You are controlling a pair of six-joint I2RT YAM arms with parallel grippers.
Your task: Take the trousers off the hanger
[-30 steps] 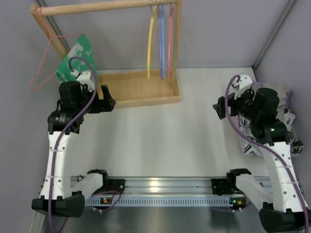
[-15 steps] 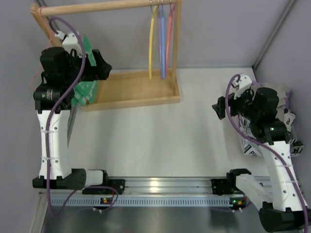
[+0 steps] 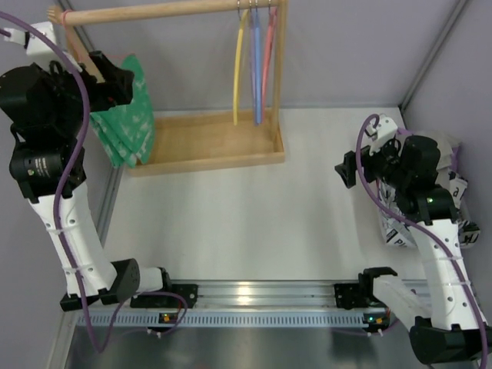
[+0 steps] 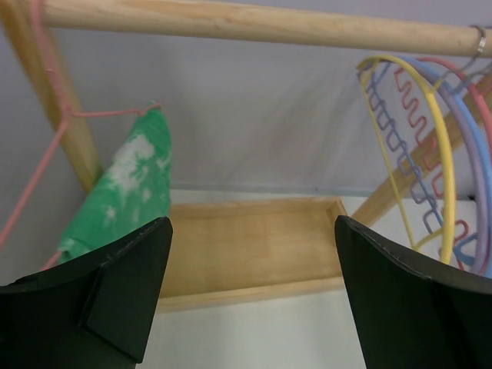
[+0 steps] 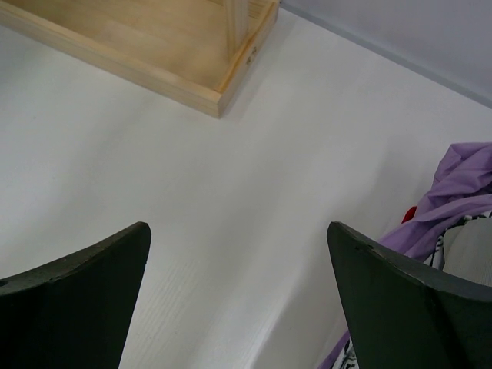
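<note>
The green speckled trousers (image 3: 127, 123) hang from the thin pink hanger (image 4: 115, 111) at the left end of the wooden rod (image 3: 169, 9). In the left wrist view the trousers (image 4: 123, 192) droop to the left of my fingers, with the hanger's pink wire running up to the rod. In the top view the hanger is mostly hidden behind my left arm. My left gripper (image 3: 115, 77) (image 4: 254, 231) is raised beside the trousers, open, with nothing between its fingers. My right gripper (image 3: 350, 167) (image 5: 238, 231) hovers open over the bare table at the right.
The rod tops a wooden rack whose base tray (image 3: 215, 142) lies on the table. Yellow, blue and red hangers (image 3: 254, 61) hang at the rod's right end. A pile of purple and printed clothes (image 3: 453, 192) (image 5: 461, 184) lies at the table's right edge.
My left arm has lifted from beside the tray and swung left, up to the level of the rod beside the trousers. The right arm has not moved.
</note>
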